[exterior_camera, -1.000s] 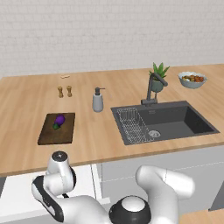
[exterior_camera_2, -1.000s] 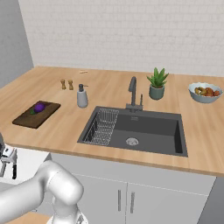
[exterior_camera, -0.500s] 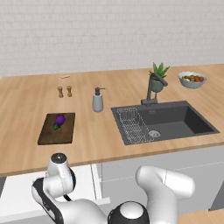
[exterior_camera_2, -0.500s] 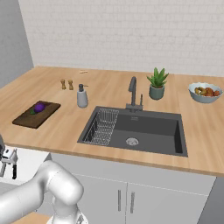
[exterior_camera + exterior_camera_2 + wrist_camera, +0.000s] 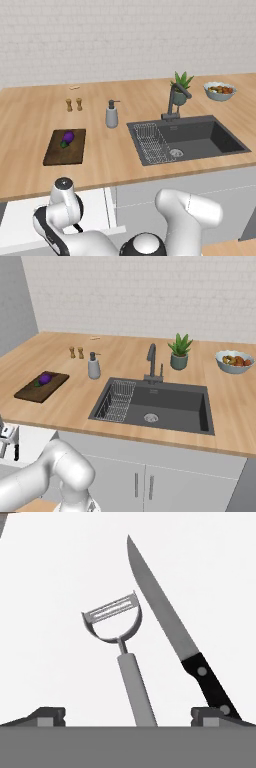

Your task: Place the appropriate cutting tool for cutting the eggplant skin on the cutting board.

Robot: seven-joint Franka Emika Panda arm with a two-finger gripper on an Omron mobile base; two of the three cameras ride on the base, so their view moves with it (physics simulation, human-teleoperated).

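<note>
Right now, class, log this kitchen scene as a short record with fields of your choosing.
peeler: lies on a white surface, head away from the hand
knife: lies beside the peeler, black handle nearest
gripper: open, tips either side of the peeler handle, not touching
eggplant: on the board
cutting board: on the counter, left of the sink

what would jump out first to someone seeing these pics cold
In the hand view, the peeler and the long black-handled knife lie side by side on a white surface, the peeler's handle running down between the open pincer tips. On the wooden counter, the small purple eggplant sits on the dark cutting board, left of the dark sink.
</note>
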